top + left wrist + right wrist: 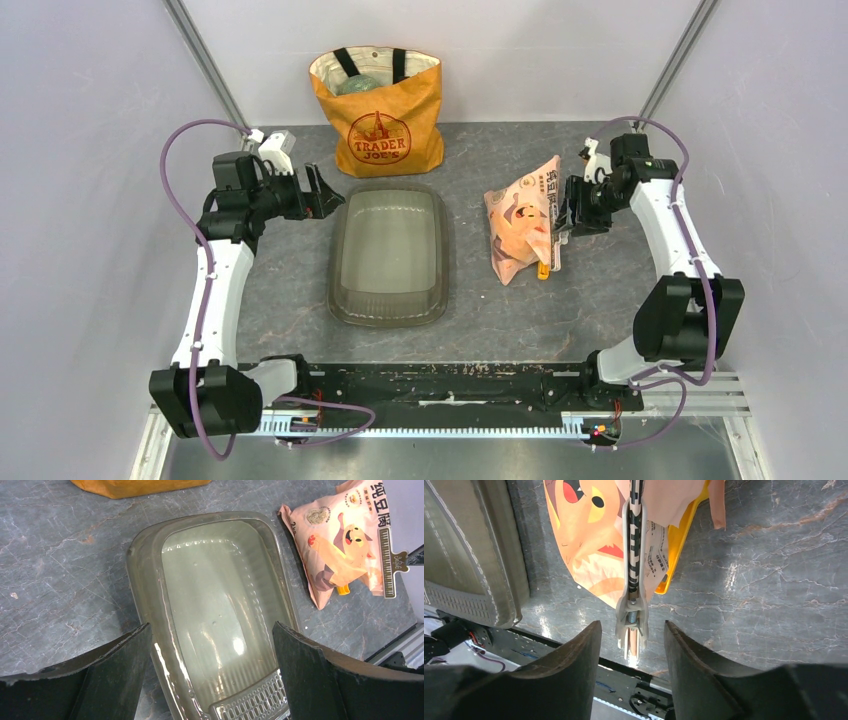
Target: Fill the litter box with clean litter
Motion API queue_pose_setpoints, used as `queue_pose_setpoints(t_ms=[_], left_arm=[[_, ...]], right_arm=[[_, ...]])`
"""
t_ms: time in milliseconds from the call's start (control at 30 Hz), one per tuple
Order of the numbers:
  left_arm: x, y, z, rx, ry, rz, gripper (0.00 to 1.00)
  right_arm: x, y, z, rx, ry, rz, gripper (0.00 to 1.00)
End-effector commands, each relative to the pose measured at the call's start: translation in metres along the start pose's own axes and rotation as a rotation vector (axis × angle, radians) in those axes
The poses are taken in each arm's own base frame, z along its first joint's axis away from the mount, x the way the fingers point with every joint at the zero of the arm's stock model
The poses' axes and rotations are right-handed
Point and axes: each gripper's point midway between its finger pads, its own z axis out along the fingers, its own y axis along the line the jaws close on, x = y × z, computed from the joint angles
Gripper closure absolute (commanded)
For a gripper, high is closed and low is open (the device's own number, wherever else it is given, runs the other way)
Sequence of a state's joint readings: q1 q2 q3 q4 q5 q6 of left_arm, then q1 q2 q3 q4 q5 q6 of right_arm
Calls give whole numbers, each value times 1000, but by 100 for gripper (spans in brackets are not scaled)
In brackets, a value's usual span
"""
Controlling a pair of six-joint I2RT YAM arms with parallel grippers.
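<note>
Two grippers, the left open, the right half-open and closing: right gripper (631, 630) straddles the handle end of the pale spring clip (634, 555) sealing the pinkish printed bag (520, 225), so squeeze squarely without twisting; left gripper (211, 630) hangs over the empty translucent grey-olive plastic litter box (137, 575), centred on the counter (560, 320).

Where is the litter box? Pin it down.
In the top view, the litter box sits mid-table on the near side of the orange tote bag, the printed bag to its right, the left fingers by its far-left corner.
</note>
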State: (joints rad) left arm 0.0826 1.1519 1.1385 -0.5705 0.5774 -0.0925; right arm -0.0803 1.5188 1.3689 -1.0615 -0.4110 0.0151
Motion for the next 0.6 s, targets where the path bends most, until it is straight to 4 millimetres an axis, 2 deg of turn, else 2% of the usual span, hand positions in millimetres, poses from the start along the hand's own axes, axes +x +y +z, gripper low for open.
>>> queue_pose_setpoints(t_ms=[0,167,267,467,567], left_arm=[[-7,-3,0,6,-30,-3,5],[-8,-2,0,1,-32,-2,5],[-9,-2,0,-3,-35,0,5],[-11,-2,0,-3,-39,1,5],[-11,-2,0,-6,-40,1,5]], right_arm=[[-8,-3,1,14,-23,-13,47],[-10,2,0,-11,-17,-11,63],[-9,2,-1,-12,-8,-11,68],[-11,5,-5,-19,-13,-12,98],[-15,15,-18,-42,-32,-22,100]])
